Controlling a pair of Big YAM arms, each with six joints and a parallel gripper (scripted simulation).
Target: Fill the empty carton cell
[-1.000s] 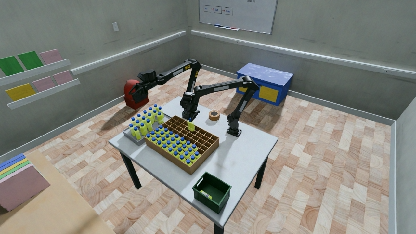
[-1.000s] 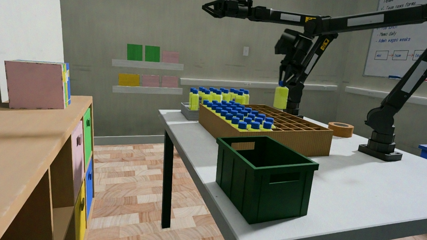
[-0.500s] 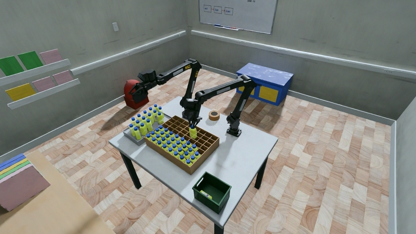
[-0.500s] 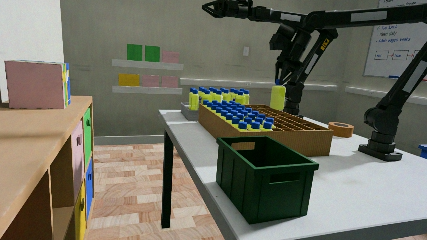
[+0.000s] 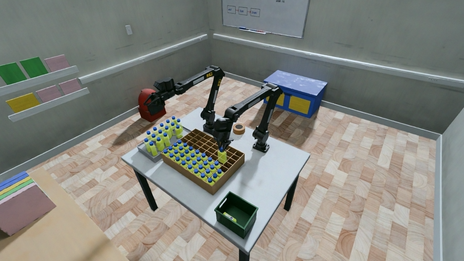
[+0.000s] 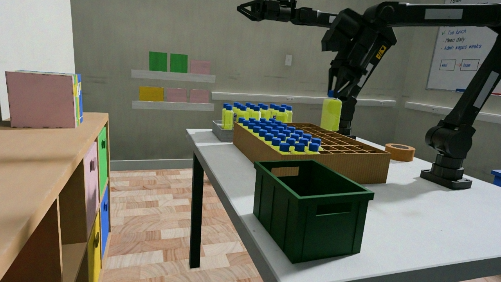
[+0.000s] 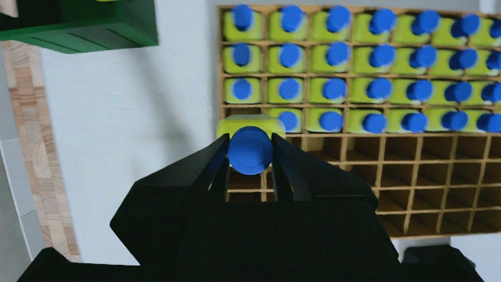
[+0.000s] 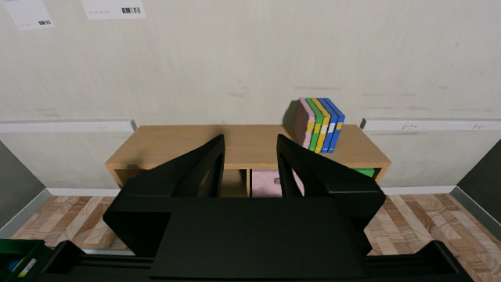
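Observation:
My left gripper [image 5: 222, 146] [image 6: 330, 92] [image 7: 250, 141] is shut on the blue cap of a yellow-green bottle [image 5: 222, 156] [image 6: 330, 114] [image 7: 250, 121]. The bottle hangs nearly upright above the cardboard carton [image 5: 227, 174] [image 6: 354, 167] [image 7: 222, 59]. In the left wrist view it partly hides the empty end cell [image 7: 239, 111] of the fourth row; the other visible cells of that row hold bottles. Standing bottles [image 5: 158, 143] [image 6: 227, 117] fill much of the grey tray [image 5: 152, 158] [image 6: 222, 134]. My right gripper [image 5: 146, 100] [image 6: 240, 7] [image 8: 250, 141] is open and empty, high beyond the tray.
A green crate [image 5: 227, 223] [image 6: 308, 217] [image 7: 98, 39] [image 8: 13, 247] with a bottle [image 5: 229, 216] lying inside stands at the table's near corner. A tape roll [image 5: 239, 132] [image 6: 402, 154] lies behind the carton, near the left arm's base. Bottles in neighbouring rows stand close to the held one.

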